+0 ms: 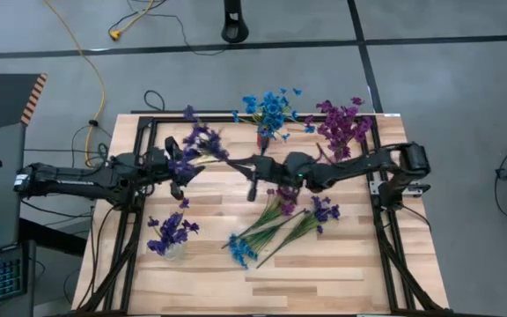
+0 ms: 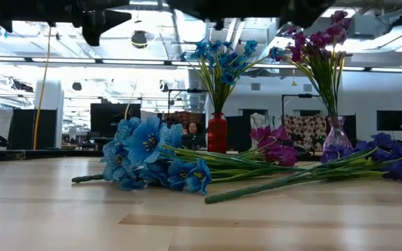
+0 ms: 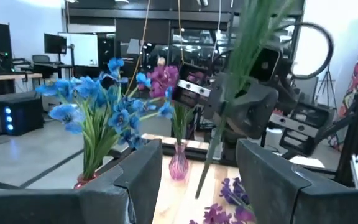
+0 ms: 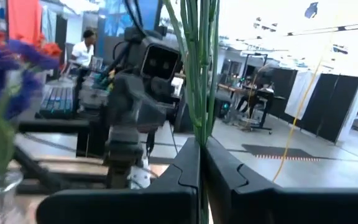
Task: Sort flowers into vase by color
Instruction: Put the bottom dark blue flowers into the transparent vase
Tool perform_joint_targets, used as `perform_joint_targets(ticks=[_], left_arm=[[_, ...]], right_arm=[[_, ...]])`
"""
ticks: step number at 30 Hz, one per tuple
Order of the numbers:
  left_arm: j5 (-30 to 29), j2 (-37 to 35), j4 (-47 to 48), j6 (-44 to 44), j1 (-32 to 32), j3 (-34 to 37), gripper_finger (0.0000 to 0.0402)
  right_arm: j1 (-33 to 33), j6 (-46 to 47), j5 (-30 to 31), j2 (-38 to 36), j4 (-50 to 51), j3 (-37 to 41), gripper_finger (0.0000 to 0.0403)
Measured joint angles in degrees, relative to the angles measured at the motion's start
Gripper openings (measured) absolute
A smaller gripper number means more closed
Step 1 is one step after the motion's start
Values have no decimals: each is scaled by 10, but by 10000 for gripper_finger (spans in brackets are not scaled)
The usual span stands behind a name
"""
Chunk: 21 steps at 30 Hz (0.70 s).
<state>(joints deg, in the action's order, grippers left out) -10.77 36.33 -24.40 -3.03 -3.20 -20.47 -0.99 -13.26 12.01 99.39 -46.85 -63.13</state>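
Observation:
My right gripper (image 1: pixel 247 167) reaches over the table's middle, shut on the green stem of a dark violet flower (image 1: pixel 202 141). The flower's blossoms lie toward my left gripper (image 1: pixel 180 174), which is open with the stem (image 3: pixel 225 99) just ahead of its fingers, untouched. Blue flowers stand in a red vase (image 1: pixel 263 137), magenta ones in a clear vase (image 2: pixel 336 134), and violet ones in a clear vase (image 1: pixel 171 248) at the near left. Loose blue, magenta and violet flowers (image 1: pixel 280 218) lie flat on the table. My right gripper pinches the flower's thin green stem (image 4: pixel 199 127) between its two fingers. The fingers come about level from the table's right and lie across the stem. The flower is lifted clear of the table, with its blossom end (image 1: pixel 199 139) toward the left arm.
The red vase and the magenta vase stand along the far edge, inside a black frame (image 1: pixel 385 176) that rims the table. The loose pile lies right of the table's middle, toward its near edge. Bare wood (image 1: pixel 324 273) runs along the near edge.

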Motion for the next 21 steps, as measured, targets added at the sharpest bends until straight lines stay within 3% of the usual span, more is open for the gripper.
perform_joint_targets(ticks=[5, 21], left_arm=[[0, 42, -53, 9, 0, -1, 194], [15, 102, -51, 30, 0, -46, 193]], right_arm=[[4, -5, 0, 49, 3, -51, 35], [4, -7, 0, 115, 33, -131, 37]])
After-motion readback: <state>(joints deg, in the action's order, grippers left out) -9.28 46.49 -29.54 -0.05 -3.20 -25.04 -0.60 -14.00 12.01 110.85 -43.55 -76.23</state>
